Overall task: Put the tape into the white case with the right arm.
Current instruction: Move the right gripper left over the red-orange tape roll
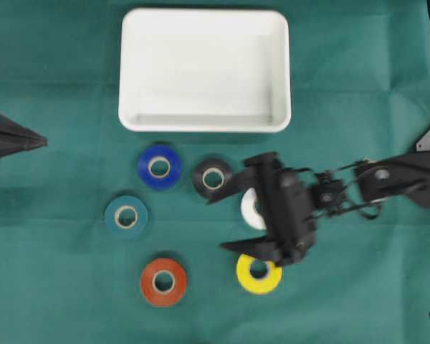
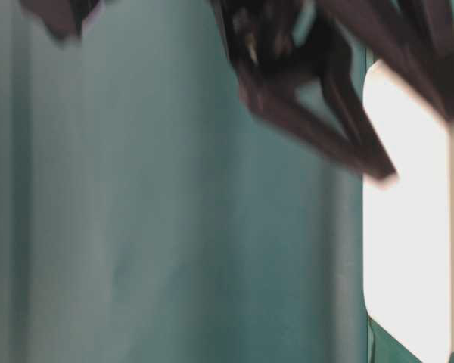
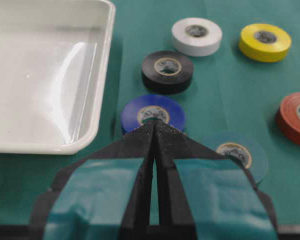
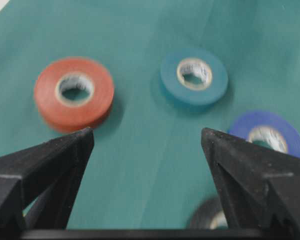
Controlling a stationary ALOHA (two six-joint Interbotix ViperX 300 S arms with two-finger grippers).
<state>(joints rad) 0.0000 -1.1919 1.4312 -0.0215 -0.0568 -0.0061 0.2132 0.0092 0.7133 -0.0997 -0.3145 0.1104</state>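
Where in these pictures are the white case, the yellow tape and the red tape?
white case [image 1: 204, 123]: overhead view, on its near rim.
yellow tape [image 1: 268, 282]: overhead view, on its yellow ring.
red tape [image 4: 92, 106]: right wrist view, on its red ring.

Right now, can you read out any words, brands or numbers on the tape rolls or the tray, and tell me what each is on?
No text can be read.
Black roll, blue roll, white roll, yellow roll: core labels carry small print, too blurred to read.
White tray: no marking visible.

All-black right arm [image 1: 394, 183] with exposed cables.
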